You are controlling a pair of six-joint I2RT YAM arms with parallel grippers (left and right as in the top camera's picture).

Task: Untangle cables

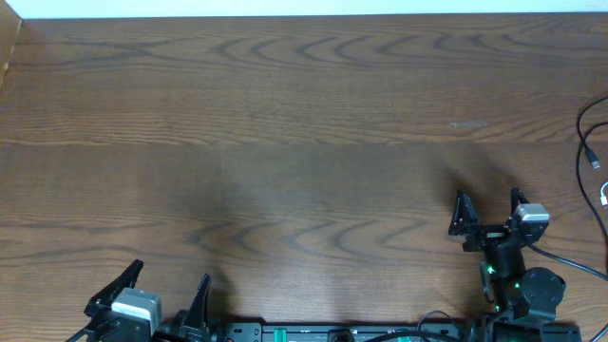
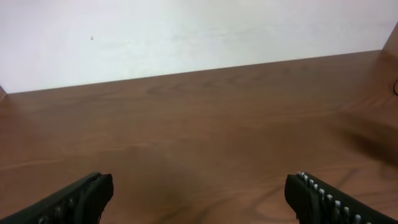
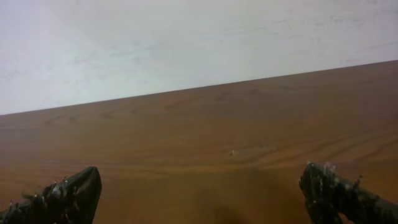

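Only a small part of the cables shows, at the table's far right edge in the overhead view: a thin black cable (image 1: 580, 133) curving down to a small plug, and a light plug end (image 1: 604, 196) just below it. The rest runs out of frame. My right gripper (image 1: 488, 199) stands open over bare wood, well left of these strands, with nothing between its fingers. My left gripper (image 1: 168, 277) is open at the near left edge, far from them. Both wrist views show wide-apart fingers (image 2: 93, 190) (image 3: 78, 186) and bare table between them.
The brown wooden table (image 1: 285, 142) ends at a white wall along its far side. A thicker black wire (image 1: 565, 258) runs from the right gripper's wrist camera towards the right edge. The arms' bases sit along the near edge.
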